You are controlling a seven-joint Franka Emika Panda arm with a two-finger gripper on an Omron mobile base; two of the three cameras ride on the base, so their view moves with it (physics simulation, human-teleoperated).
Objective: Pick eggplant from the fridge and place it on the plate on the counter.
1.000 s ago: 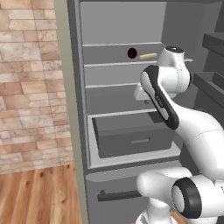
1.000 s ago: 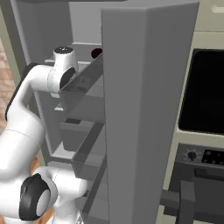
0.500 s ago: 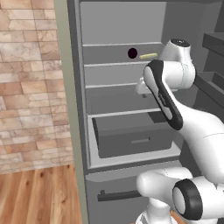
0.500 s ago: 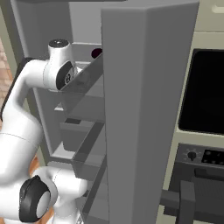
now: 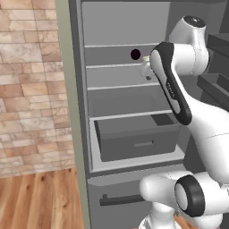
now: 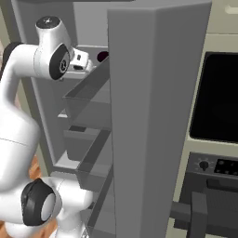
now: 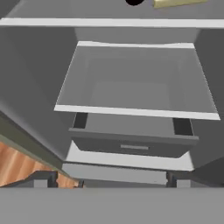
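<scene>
Fingers point(image 7: 43, 180): two dark tips of the gripper point(image 7: 109, 181), spread wide apart, nothing between them; the hand view looks into the open cabinet interior.

Fridge point(image 5: 120, 27): tall, grey, door open, thin light shelves across the interior. The arm reaches in at upper-shelf height.

Brick wall point(image 5: 27, 89): to the left of the fridge, above a wood floor point(image 5: 40, 197).

Oven point(image 6: 221, 102): black, built in, to the right of the fridge door in the right base view.

Drawer point(image 5: 138, 138): dark grey with a handle, low in the fridge, pulled partly forward.

Stick item point(image 7: 177, 2): pale yellow, elongated, lying on an upper shelf just beside the eggplant.

Eggplant point(image 5: 135, 54): small, near-black, rounded; sits on the upper shelf towards the back, near the gripper but apart from it.
</scene>
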